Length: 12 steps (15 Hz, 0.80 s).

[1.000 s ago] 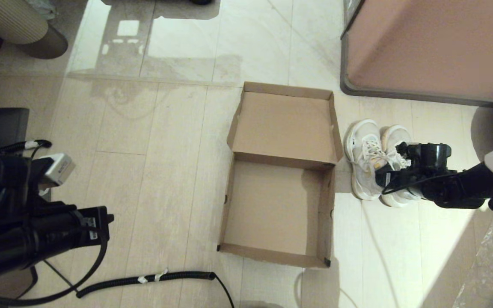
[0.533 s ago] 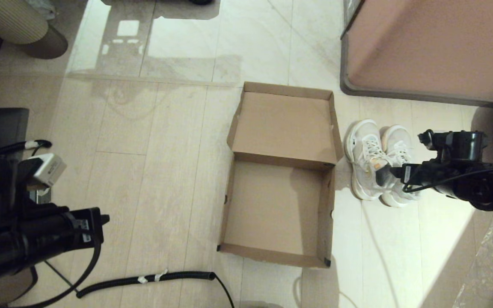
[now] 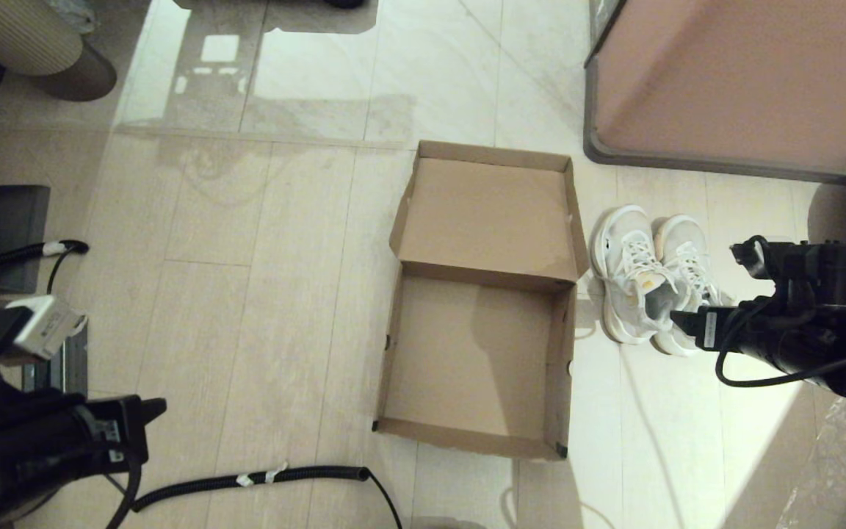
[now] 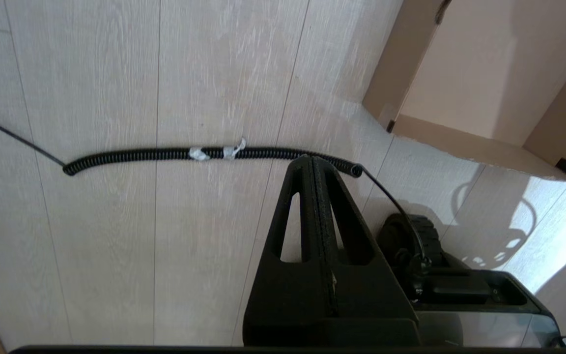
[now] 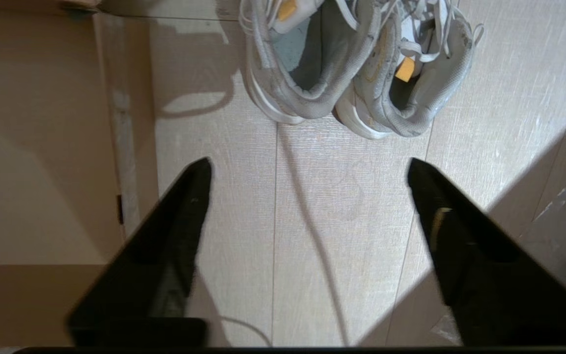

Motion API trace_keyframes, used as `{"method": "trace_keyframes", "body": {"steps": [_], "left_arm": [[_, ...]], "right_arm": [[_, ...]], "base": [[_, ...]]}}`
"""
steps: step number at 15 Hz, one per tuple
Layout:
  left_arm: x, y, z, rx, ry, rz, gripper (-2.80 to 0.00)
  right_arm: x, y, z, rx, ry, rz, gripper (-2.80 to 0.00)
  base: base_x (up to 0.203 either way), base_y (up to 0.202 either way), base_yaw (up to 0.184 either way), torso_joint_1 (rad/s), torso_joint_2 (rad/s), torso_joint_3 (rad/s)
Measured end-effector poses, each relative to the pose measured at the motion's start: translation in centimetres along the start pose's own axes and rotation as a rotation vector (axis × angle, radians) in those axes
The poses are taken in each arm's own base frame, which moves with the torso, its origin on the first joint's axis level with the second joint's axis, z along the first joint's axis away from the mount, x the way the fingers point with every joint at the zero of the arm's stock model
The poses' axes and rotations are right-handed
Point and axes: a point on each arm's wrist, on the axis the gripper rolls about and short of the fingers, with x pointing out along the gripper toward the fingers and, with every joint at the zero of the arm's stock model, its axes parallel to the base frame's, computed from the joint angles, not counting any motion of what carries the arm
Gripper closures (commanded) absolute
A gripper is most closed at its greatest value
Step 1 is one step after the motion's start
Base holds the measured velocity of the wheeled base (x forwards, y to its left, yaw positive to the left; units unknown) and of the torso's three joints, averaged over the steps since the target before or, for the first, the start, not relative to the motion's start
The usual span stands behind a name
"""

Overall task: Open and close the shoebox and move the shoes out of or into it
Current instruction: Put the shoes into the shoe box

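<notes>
- Black coiled cable (image 3: 261,477) lies on the floor nearest the robot, in front of the box and close to the left arm.
- left gripper (image 4: 314,164) is parked high on the robot's left, well apart from the box; fingers pressed together, nothing between them.
- Brown cardboard shoebox (image 3: 478,353) sits centre on the floor, lid (image 3: 489,217) flipped open and lying back on the far side, tray empty.
- right gripper (image 5: 307,169) hovers over bare floor just right of the box, near the heels of the shoes (image 3: 651,275); fingers spread wide, holding nothing.
- shoes stand side by side on the floor just right of the box, toes pointing away, touching each other, not in the box.
- Likely step: the shoes look freshly set out, so next is closing the lid or a re-grasp; I can't tell which.
- If re-grasping: come straight down over both heel collars, pinch the inner walls together, avoid the laces.
- Pinkish cabinet (image 3: 746,88) stands furthest back on the right, so keep the elbow clear.
</notes>
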Motion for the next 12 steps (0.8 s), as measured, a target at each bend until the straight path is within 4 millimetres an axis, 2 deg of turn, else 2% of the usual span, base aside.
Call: {"method": "trace_keyframes", "body": {"steps": [3, 6, 9, 12], "left_arm": [[-0.1, 0.0, 0.2, 0.000, -0.011, -0.007, 0.00], [0.0, -0.1, 0.3, 0.002, -0.008, -0.010, 0.00], [0.8, -0.8, 0.9, 0.013, 0.002, -0.026, 0.00], [1.8, -1.7, 1.8, 0.023, 0.009, -0.048, 0.00]], "right_arm": [[-0.7, 0.9, 0.1, 0.008, -0.013, 0.028, 0.00], [-0.6, 1.9, 0.2, 0.023, -0.017, 0.040, 0.00], [1.1, 3.1, 0.4, 0.038, -0.028, 0.022, 0.00], [4.4, 4.4, 0.9, 0.048, -0.059, -0.007, 0.00]], "base": [[0.000, 0.000, 0.000, 0.000, 0.00, 0.000], [0.000, 0.000, 0.000, 0.000, 0.00, 0.000], [0.000, 0.000, 0.000, 0.000, 0.00, 0.000], [0.000, 0.000, 0.000, 0.000, 0.00, 0.000]]}}
